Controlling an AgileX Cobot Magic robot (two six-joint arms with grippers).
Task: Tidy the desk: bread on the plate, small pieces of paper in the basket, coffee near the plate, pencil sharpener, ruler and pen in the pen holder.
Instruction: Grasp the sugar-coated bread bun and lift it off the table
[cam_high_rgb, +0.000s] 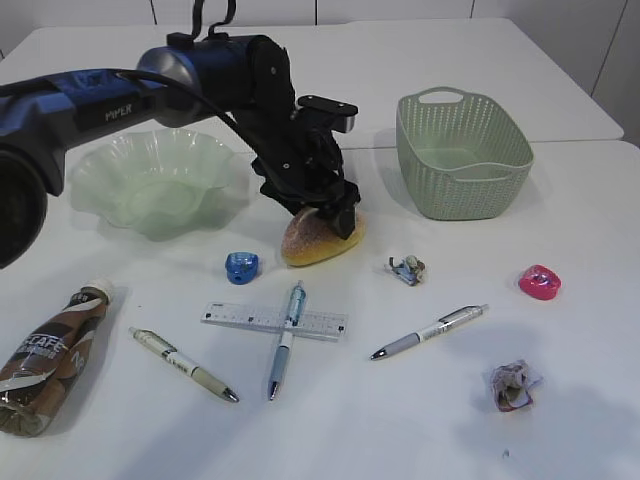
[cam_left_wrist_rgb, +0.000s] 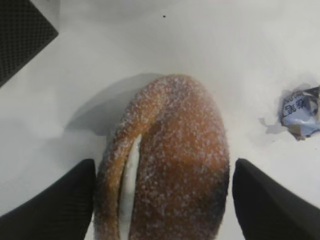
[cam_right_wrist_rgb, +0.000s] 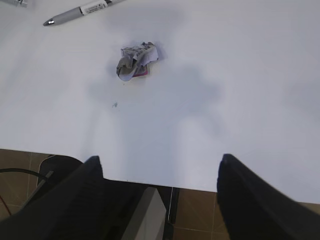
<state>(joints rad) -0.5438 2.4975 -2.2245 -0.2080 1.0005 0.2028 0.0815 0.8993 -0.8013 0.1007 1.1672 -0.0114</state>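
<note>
One white table (cam_high_rgb: 420, 420) fills the frame. At upper left sits one green plate (cam_high_rgb: 150, 180), at upper right one green basket (cam_high_rgb: 462, 152). One coffee bottle (cam_high_rgb: 48, 358) lies at lower left. One bread (cam_high_rgb: 318, 238) lies in the centre; the left gripper (cam_high_rgb: 335, 215) stands over it with fingers (cam_left_wrist_rgb: 55, 210) wide apart on both sides, not pressing it. One ruler (cam_high_rgb: 230, 316) lies below, crossed by one of three pens (cam_high_rgb: 284, 340). Two paper balls (cam_high_rgb: 407, 268) and two sharpeners, one blue (cam_high_rgb: 241, 266) and one pink (cam_high_rgb: 540, 282), are scattered. The right gripper (cam_right_wrist_rgb: 160, 200), at the lower edge of its wrist view, is open and holds nothing.
</note>
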